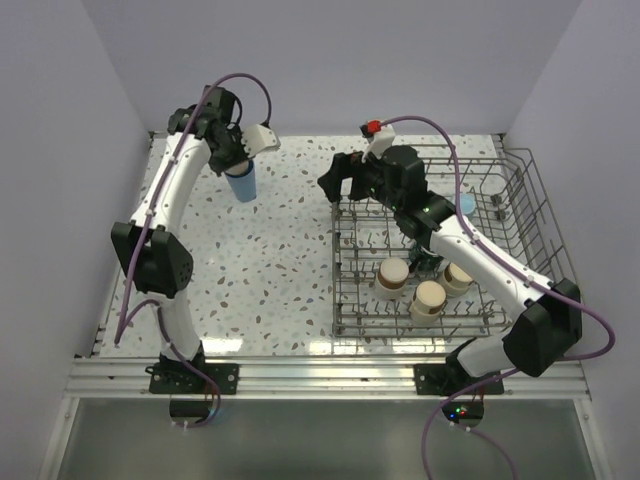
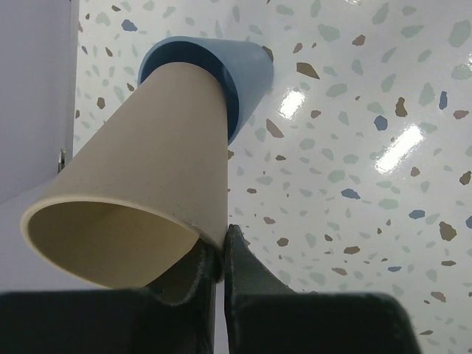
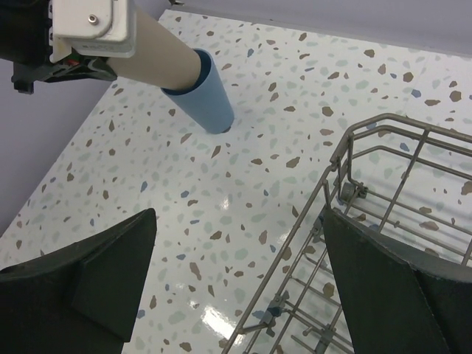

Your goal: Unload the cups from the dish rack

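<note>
1. The left gripper (image 2: 221, 247) is clamped on the rim of the beige tumbler (image 2: 133, 199), with the thin cup wall pinched between its two fingers.
2. The beige tumbler's base is pushed into the mouth of the blue tumbler (image 2: 247, 77), so the two are nested.
3. The nested pair is at about 11 o'clock on the table (image 1: 280, 260), well apart from the rack (image 1: 520, 200) on the 3 o'clock side. The blue tumbler's base appears to touch the table, but I cannot tell whether it stands flat or leans.
4. The right gripper (image 3: 236, 251) is spread wide and holds nothing. It hovers by the rack's 10 o'clock corner, just beside the rim wires.
5. Three short beige cups (image 1: 430, 298) sit in the rack toward 6 o'clock. A teal mug (image 1: 428, 262) is among them, partly hidden under the right arm. A blue mug (image 1: 466, 204) sits toward 1 o'clock.
6. What could go wrong, as I judge it:
   - The hold is a single pinch on a thin rim, so the tall stack could pivot there. If it is let go while leaning, it may topple and roll.
   - If the beige tumbler is pressed in too hard, it may wedge in the blue one.
   - If the left gripper lifts away before it has fully opened, a finger could drag the stack over.
   - If the right gripper comes down where it is, a finger could catch a rim wire and shift the rack.
</note>
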